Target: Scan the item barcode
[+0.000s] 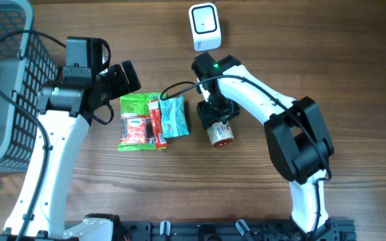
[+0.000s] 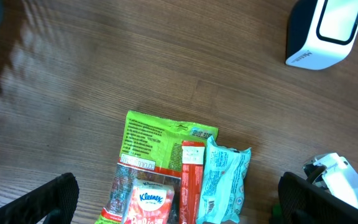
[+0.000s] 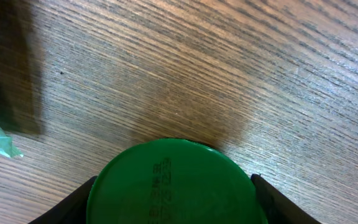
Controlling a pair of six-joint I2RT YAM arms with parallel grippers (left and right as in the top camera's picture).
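Overhead: my right gripper (image 1: 218, 119) stands down over a canister (image 1: 221, 136) lying on the table (image 1: 354, 60), just beside a light blue packet (image 1: 173, 115). The scanner (image 1: 204, 27) sits well apart, toward the far edge. My left gripper (image 1: 122, 79) hangs near the top of the packet pile, holding nothing. Left wrist view: my left jaws stand wide apart, with a green packet (image 2: 160, 134), a tissue pack (image 2: 149, 199) and a red stick (image 2: 191, 177) on the wood below them, untouched. Right wrist view: the canister's green lid (image 3: 173, 183) fills the gap between my right fingers (image 3: 82, 202), which flank it on both sides and lie close against its rim. The contact lines are cut off at the bottom of the frame, so I cannot tell whether they bear on it or merely bracket it. No clear barcode shows on the canister in any view. Risks, in my judgement: a hold taken on a round, smooth lid may slip or let the canister roll when lifted. If the code faces away from the scanner, the pass would read nothing. A low sweep could also drag the neighbouring blue packet.
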